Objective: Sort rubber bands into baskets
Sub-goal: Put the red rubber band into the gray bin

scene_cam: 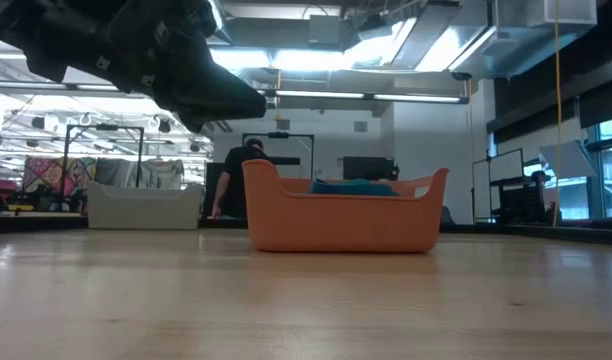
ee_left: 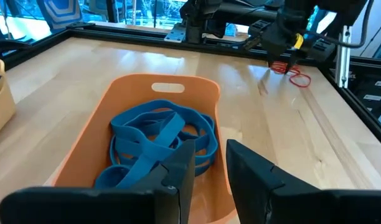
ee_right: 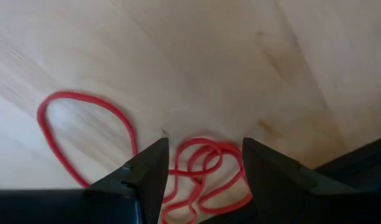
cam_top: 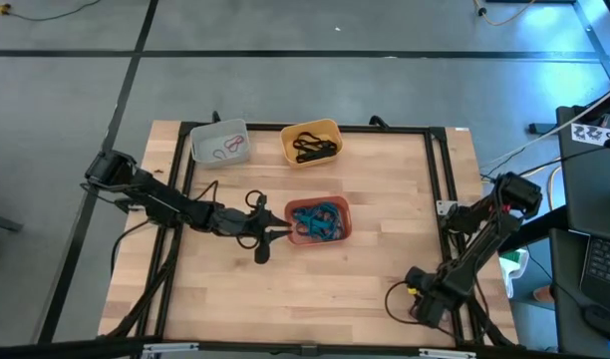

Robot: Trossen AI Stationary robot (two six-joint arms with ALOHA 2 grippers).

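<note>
Blue rubber bands [ee_left: 154,140] fill the salmon basket [ee_left: 197,93], with the left gripper [ee_left: 209,163] above its rim, fingers apart and empty. The right gripper [ee_right: 204,163] stands spread over red bands [ee_right: 200,169] on the table [ee_right: 240,56].

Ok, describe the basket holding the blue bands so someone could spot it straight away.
On the wooden table, look near the middle, just ahead of the left hand. The salmon-red basket is there, alone, nearer than the white and yellow baskets at the far edge.
</note>
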